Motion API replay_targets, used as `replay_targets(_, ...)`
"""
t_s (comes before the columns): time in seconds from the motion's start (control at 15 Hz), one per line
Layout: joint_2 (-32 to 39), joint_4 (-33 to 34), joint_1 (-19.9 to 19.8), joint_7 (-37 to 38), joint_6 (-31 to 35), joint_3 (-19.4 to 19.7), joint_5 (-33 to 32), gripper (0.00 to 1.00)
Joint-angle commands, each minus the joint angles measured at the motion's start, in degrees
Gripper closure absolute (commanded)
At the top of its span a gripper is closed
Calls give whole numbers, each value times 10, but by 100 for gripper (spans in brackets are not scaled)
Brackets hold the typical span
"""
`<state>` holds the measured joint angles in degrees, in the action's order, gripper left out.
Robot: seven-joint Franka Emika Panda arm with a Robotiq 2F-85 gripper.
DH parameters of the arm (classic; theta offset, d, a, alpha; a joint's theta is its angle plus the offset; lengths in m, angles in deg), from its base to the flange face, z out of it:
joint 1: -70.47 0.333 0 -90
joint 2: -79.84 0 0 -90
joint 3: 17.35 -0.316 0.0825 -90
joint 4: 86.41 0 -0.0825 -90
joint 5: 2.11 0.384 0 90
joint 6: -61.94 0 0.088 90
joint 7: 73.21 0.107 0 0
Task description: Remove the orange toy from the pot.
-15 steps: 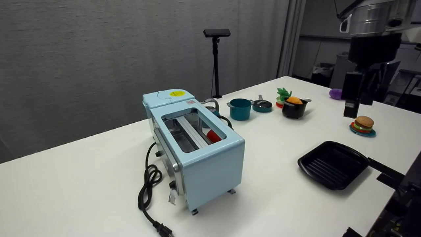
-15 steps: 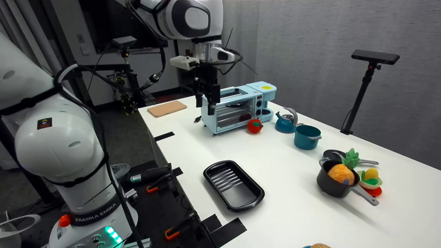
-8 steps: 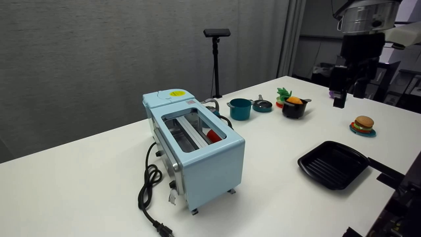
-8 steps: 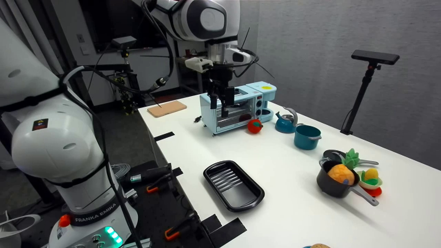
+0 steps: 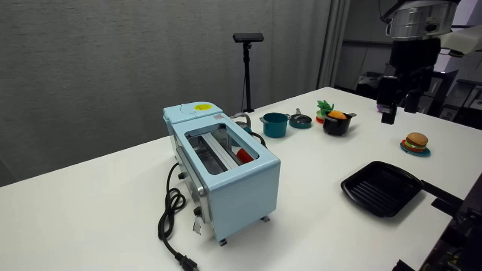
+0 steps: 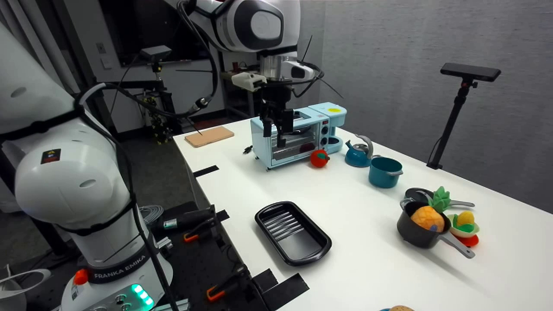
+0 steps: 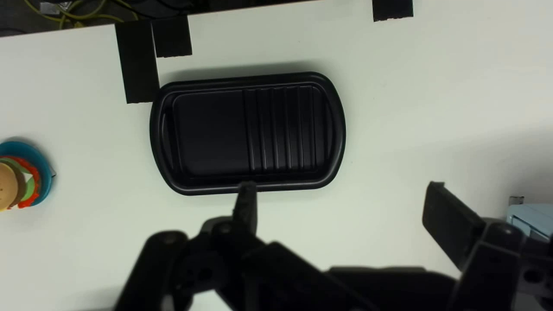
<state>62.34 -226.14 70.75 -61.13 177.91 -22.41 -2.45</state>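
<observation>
Green-topped orange toy (image 6: 425,216), black pot (image 6: 412,235) (grey-handled), pale-blue toaster (image 5: 244,195), partly striped black pan (image 7: 248,134)

This looks like a robotics lab. In an exterior view, a cable-wrapped robot arm (image 6: 69,185) carries the gripper (image 6: 275,134) above a white worktop (image 6: 354,276). Down and left of the gripper there, clamps (image 6: 224,286) sit beside the worktop. A pole-mounted camera (image 6: 471,71) stands well right of the gripper, a second camera (image 6: 155,52) left. In the wrist view, black tape (image 7: 138,62) lies beyond the gripper.
</observation>
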Motion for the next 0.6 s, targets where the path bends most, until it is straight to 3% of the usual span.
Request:
replay_targets(0.0, 11, 5, -4, 16, 13, 5, -8, 0)
replay_targets(0.27, 62, 32, -24, 41, 70, 16, -24, 0)
replay_targets(0.53, 149, 102, -48, 68, 119, 46, -36, 0)
